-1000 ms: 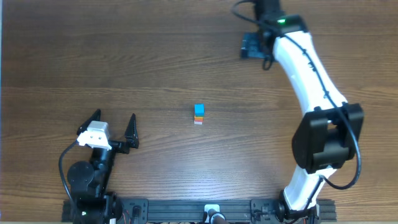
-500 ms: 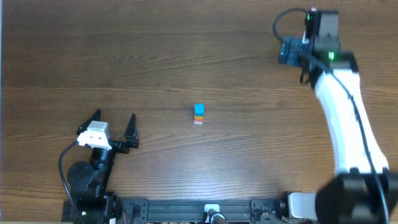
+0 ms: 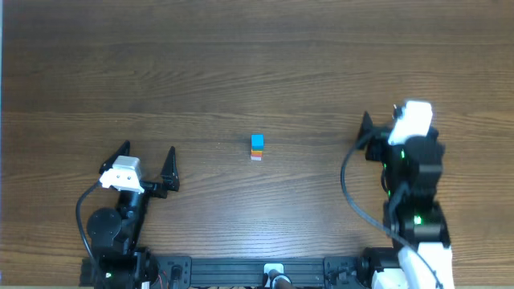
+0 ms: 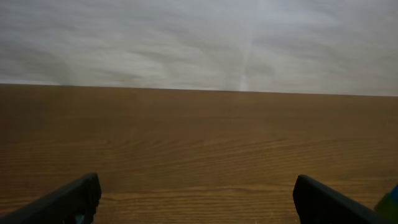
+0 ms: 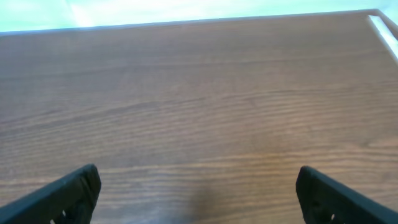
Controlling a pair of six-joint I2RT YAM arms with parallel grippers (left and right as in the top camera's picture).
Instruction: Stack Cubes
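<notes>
A small cube stack (image 3: 257,148) stands at the table's middle, with a blue cube on top, an orange one under it and a pale one at the base. My left gripper (image 3: 146,160) is raised at the left, well short of the stack, fingers spread wide and empty. The left wrist view has the left gripper (image 4: 196,182) open over bare wood, with a sliver of blue (image 4: 389,204) at the edge. My right gripper (image 3: 389,132) is at the right, level with the stack and far from it. In its wrist view the right gripper (image 5: 198,170) is open and empty.
The dark wooden table (image 3: 241,64) stretches bare around the stack. Its far edge (image 5: 186,23) and a corner show in the right wrist view. Both arm bases stand along the near edge.
The right arm has drawn back from the far right of the table to a spot near its base. The left arm and the stack have not moved.
</notes>
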